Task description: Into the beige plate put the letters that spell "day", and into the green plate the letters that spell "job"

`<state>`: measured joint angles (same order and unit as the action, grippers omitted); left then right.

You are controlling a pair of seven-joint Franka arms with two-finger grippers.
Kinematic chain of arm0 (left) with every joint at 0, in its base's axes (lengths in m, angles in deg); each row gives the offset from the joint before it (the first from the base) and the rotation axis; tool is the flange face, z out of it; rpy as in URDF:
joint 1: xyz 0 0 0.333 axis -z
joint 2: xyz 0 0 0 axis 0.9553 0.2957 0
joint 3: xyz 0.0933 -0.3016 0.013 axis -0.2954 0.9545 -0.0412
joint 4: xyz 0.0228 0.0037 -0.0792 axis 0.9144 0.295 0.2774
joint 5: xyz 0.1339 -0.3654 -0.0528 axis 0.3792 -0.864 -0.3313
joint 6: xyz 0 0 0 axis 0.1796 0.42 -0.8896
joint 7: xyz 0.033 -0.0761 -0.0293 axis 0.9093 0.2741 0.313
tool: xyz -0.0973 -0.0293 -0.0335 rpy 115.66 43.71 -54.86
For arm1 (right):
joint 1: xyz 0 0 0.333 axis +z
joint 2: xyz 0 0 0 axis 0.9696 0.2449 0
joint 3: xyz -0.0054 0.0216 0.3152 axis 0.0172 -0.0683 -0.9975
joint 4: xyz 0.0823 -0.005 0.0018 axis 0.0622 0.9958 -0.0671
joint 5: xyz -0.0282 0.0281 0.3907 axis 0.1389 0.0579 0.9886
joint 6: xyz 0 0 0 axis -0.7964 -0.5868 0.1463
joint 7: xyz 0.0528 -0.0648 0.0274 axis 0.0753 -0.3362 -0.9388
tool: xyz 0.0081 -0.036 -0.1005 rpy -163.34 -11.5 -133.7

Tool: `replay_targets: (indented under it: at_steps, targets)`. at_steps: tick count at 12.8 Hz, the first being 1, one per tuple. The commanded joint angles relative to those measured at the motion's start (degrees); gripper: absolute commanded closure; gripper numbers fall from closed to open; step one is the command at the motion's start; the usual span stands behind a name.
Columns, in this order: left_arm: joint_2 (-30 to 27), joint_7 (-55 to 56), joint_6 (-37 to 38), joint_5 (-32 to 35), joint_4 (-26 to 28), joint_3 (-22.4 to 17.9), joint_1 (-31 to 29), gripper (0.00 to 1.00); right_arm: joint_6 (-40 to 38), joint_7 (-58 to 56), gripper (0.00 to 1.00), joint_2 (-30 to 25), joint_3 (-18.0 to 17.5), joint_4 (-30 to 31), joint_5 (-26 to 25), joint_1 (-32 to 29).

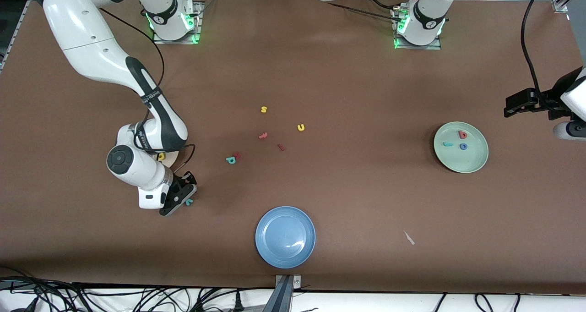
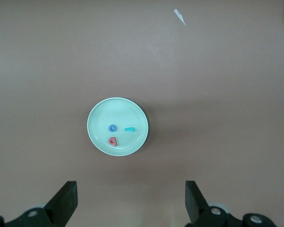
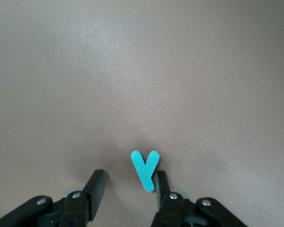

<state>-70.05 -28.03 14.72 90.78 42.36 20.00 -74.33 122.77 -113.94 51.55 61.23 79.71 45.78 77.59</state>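
Note:
My right gripper (image 3: 129, 178) is down at the table, open, its jaws standing apart. The teal y (image 3: 146, 169) lies flat with its stem against one finger and a wide gap to the other. In the front view the y (image 1: 188, 202) peeks out beside that gripper (image 1: 182, 197). The beige plate (image 1: 173, 159) is mostly hidden under the right arm, with the yellow d (image 1: 161, 156) showing on it. The green plate (image 1: 476, 163) holds the salmon b (image 1: 463, 134), teal j (image 1: 447, 144) and blue o (image 1: 463, 146). My left gripper (image 2: 131, 189) waits open, high beside the green plate (image 2: 97, 137).
A blue plate (image 1: 285, 237) sits near the front camera. Mid-table lie a yellow s (image 1: 263, 109), yellow u (image 1: 301, 127), three small red pieces (image 1: 263, 136) (image 1: 280, 147) and a teal p (image 1: 230, 160). A white scrap (image 1: 409, 238) lies toward the left arm's end.

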Motion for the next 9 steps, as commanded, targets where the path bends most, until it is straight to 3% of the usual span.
replay_targets:
  at_steps: [1,6,7,9]
  targets:
    - [-1.7,-1.2,0.3,-1.1,1.6,-0.5,0.0,0.00,0.6,-0.2,0.60,0.1,0.2,-0.5,1.3,0.4]
    - [-1.7,-1.2,0.4,-1.1,1.6,-0.5,0.0,0.00,1.0,-0.2,0.68,0.5,0.2,-0.5,1.3,0.4]
    - [-1.7,-1.2,0.4,-1.1,1.6,-0.5,0.0,0.00,1.2,-0.2,0.75,0.5,0.2,-0.5,1.3,0.4]
    - [-1.7,-1.2,0.4,-1.1,1.6,-0.5,0.1,0.00,1.2,-0.3,1.00,0.5,0.2,-0.5,1.3,0.4]
